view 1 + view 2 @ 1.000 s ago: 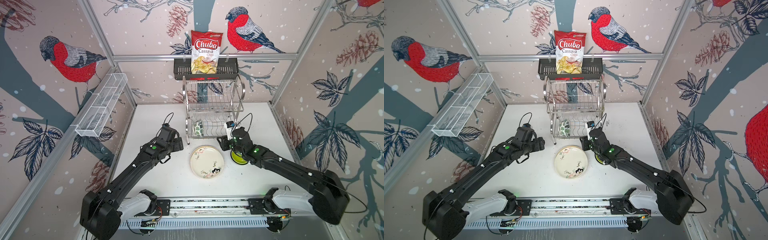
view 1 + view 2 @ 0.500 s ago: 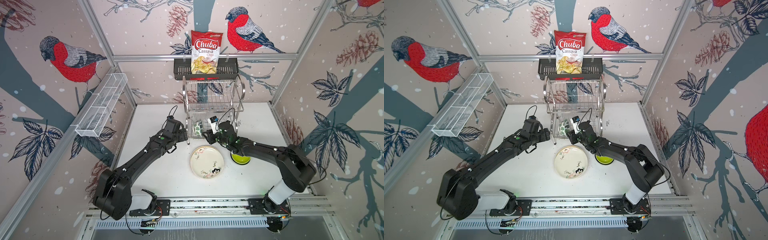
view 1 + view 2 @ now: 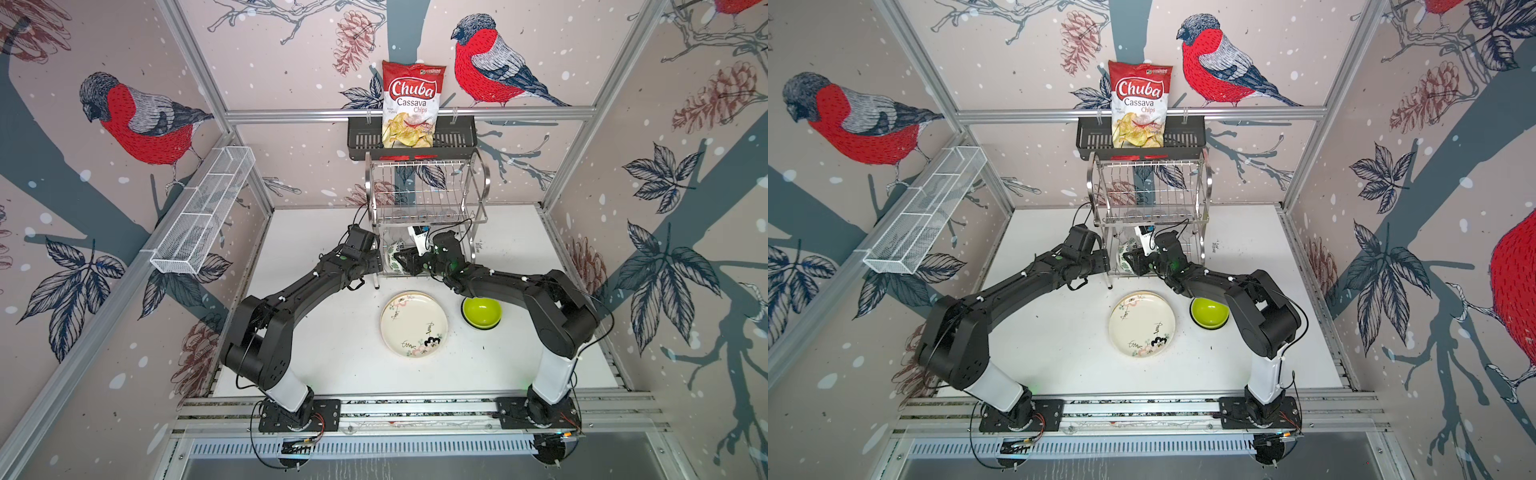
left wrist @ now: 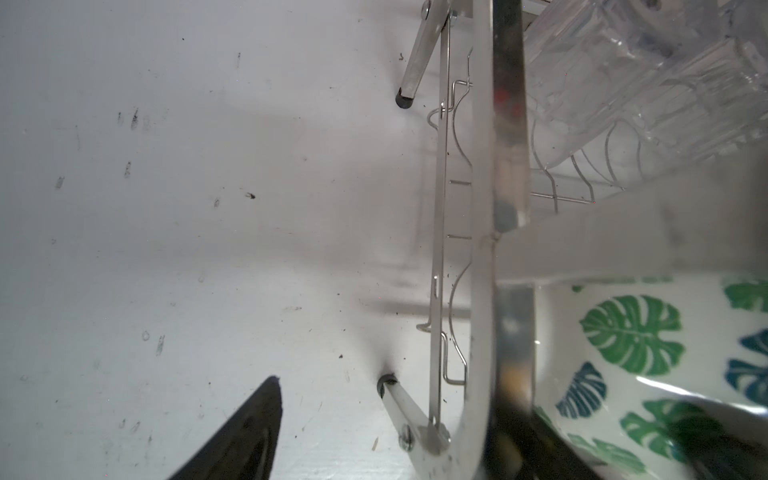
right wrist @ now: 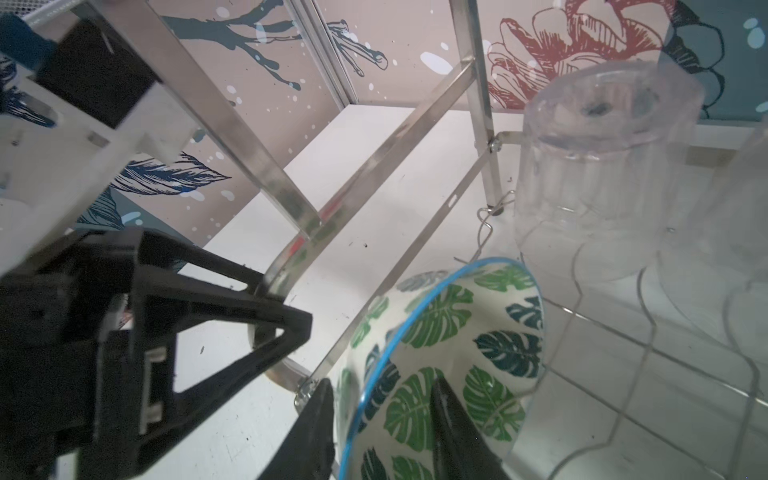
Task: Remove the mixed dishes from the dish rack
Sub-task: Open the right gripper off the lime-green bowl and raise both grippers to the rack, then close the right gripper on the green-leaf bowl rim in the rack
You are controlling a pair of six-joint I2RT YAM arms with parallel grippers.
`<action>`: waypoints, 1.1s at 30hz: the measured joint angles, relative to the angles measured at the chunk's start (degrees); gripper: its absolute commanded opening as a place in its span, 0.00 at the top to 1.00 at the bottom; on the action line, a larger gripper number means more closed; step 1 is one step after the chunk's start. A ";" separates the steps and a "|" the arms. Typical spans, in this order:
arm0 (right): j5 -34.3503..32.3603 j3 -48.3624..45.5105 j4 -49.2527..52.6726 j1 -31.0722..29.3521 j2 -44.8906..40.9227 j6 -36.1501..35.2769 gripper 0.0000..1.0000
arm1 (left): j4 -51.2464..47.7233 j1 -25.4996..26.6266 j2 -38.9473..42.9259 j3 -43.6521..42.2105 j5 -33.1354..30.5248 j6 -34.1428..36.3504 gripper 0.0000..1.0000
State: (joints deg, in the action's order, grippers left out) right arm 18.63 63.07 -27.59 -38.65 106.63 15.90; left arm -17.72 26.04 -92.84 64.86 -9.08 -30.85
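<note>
The chrome dish rack stands at the back of the white table. On its lower tier a green-leaf bowl lies on its side next to clear tumblers. My right gripper is open, one finger inside the bowl's rim and one outside. My left gripper is open and straddles the rack's curved side handle. Both top views show the two grippers meeting at the rack's lower front left, the left gripper beside the right gripper. A cream floral plate and a lime green bowl lie on the table.
A red-and-white chips bag stands in a black basket on the back rail above the rack. A long white mesh tray hangs on the left wall. Aluminium frame posts and walls close in the table.
My right gripper has left the lime green bowl and moved left to the rack's lower tier, over the green-leaf bowl's rim. My left arm has reached forward to the rack's side.
</note>
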 measured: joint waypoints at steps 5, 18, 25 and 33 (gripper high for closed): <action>1.14 1.03 -1.70 0.39 2.03 0.96 0.62 | 0.85 -0.04 -1.79 0.96 0.00 -0.17 0.39; 10.78 5.77 -7.96 2.38 9.40 8.48 0.79 | 3.76 0.02 -3.06 2.14 0.74 0.90 0.85; 13.75 6.60 -8.22 2.71 10.56 12.15 0.90 | 4.15 0.00 -2.95 2.12 1.60 1.42 0.90; 16.79 5.35 -11.17 3.43 11.06 15.26 1.00 | 4.24 -0.04 -2.64 1.88 2.01 1.31 0.90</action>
State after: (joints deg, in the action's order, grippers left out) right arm 35.42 68.42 -38.76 -35.22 117.69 31.16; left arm -13.47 26.00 -95.48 66.74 -7.07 -29.54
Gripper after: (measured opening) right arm 0.086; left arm 0.188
